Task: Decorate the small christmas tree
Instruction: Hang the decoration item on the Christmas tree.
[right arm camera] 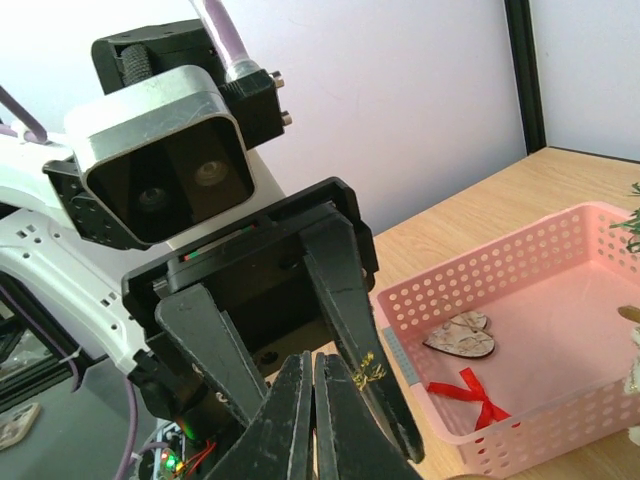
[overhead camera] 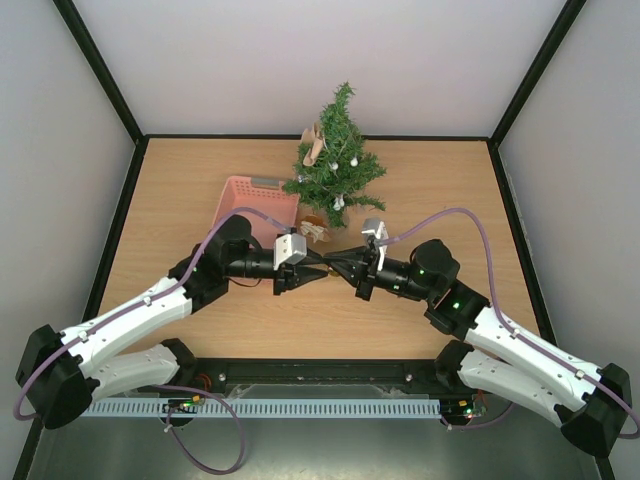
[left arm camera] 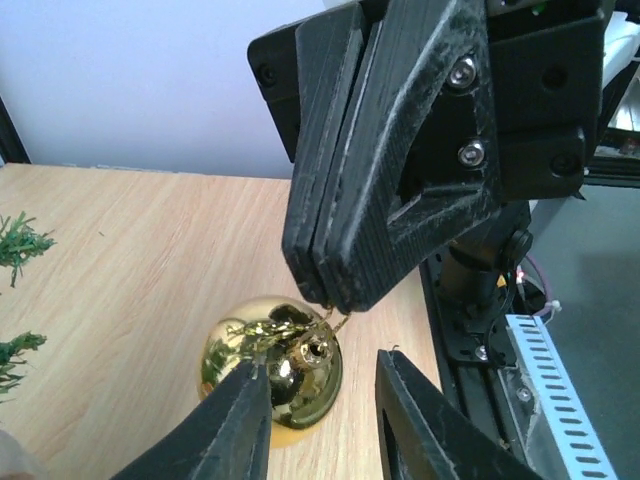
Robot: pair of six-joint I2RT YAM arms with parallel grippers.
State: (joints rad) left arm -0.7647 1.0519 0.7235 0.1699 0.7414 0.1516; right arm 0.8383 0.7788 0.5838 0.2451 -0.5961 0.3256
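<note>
While wooden table (overhead camera: 440, 200) sits white-walled | left gripper (left arm camera: 320, 372) part-open (empty) | right gripper (right arm camera: 312, 365) clamps loop of bauble (left arm camera: 300, 388)

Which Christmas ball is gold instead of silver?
The shiny round gold ball hanging by its loop from the shut right gripper. The small balls on the little green Christmas tree are silver.

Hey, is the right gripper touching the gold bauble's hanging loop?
Touching. The left wrist view shows the right gripper with its shut tips pinching the gold loop rising from the gold bauble.
</note>
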